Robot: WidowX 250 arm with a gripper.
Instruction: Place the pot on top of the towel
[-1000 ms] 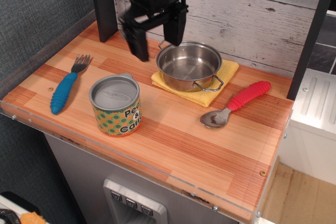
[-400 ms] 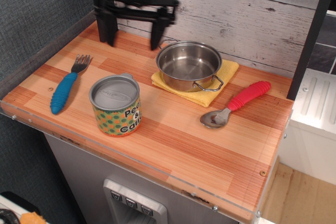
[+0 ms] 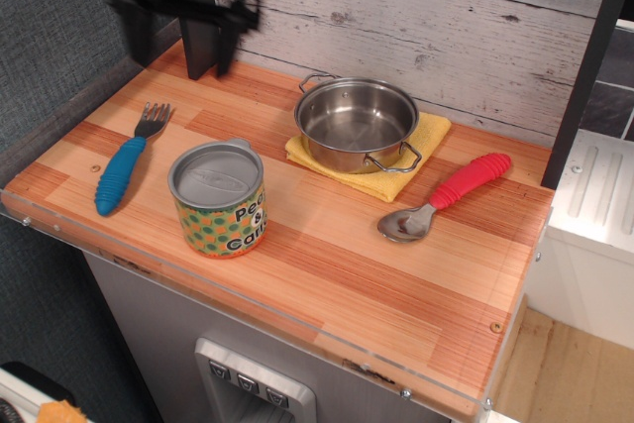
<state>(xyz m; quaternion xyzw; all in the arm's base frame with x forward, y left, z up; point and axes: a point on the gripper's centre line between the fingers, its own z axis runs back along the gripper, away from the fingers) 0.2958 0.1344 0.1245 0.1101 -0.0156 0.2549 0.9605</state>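
The shiny steel pot (image 3: 356,123) with wire loop handles sits upright on the yellow towel (image 3: 398,165) at the back middle of the wooden counter. The towel's edges show in front of and to the right of the pot. My gripper (image 3: 180,37) is blurred at the back left corner, well away from the pot, raised above the counter. Its fingers (image 3: 227,45) stand apart and hold nothing.
A green-and-orange patterned can (image 3: 218,197) stands at the front left. A blue-handled fork (image 3: 125,164) lies at the left edge. A red-handled spoon (image 3: 446,195) lies to the right of the towel. A dark post (image 3: 200,37) stands at the back left, a wood-plank wall behind.
My gripper has moved left and up, from just left of the pot to the back left corner. The pot stays on the towel.
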